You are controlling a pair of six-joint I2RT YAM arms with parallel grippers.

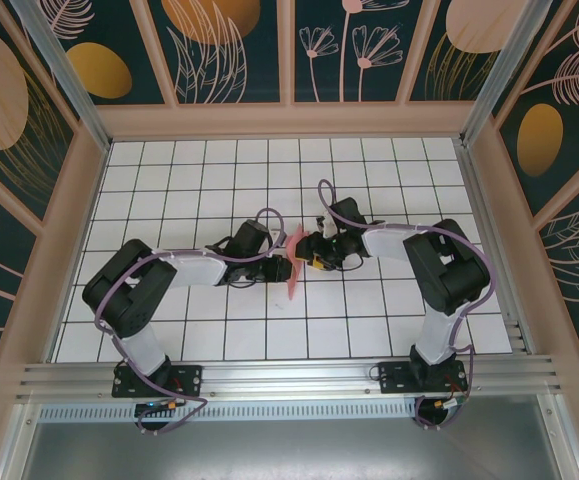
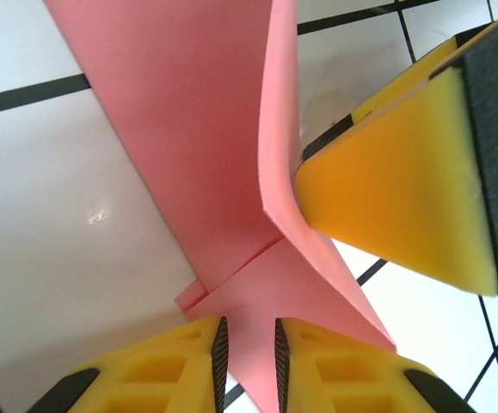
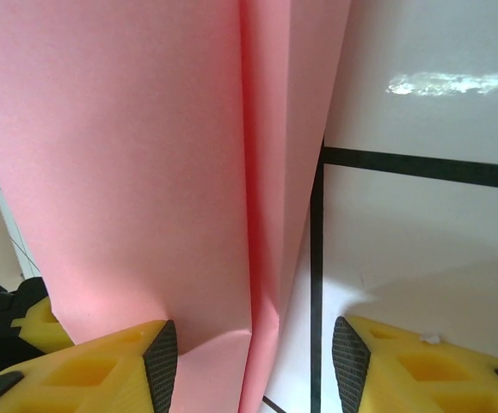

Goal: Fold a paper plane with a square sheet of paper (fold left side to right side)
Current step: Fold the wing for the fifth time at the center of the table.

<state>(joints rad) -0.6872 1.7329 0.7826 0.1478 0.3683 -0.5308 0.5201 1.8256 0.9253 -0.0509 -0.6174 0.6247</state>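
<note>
Paper plane (image 1: pixel 296 262) sits mid-table (image 1: pixel 219 180). Your left end effector (image 2: pixel 249 353) is narrow and appears to pin it. Your right end effector (image 3: pixel 249 348) is wide, propping one flap up. Risk: if the pin slips, the crease will skew.

A lab test cell — gridded white table (image 1: pixel 169 190), leaf-printed panel walls (image 1: pixel 234 50), aluminium mounting rail (image 1: pixel 289 378).

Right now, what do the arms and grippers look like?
The left arm and right arm have white links, black joints and bases, with purple cables looped alongside. The left gripper and right gripper have yellow fingers with black ribbed pads.
</note>
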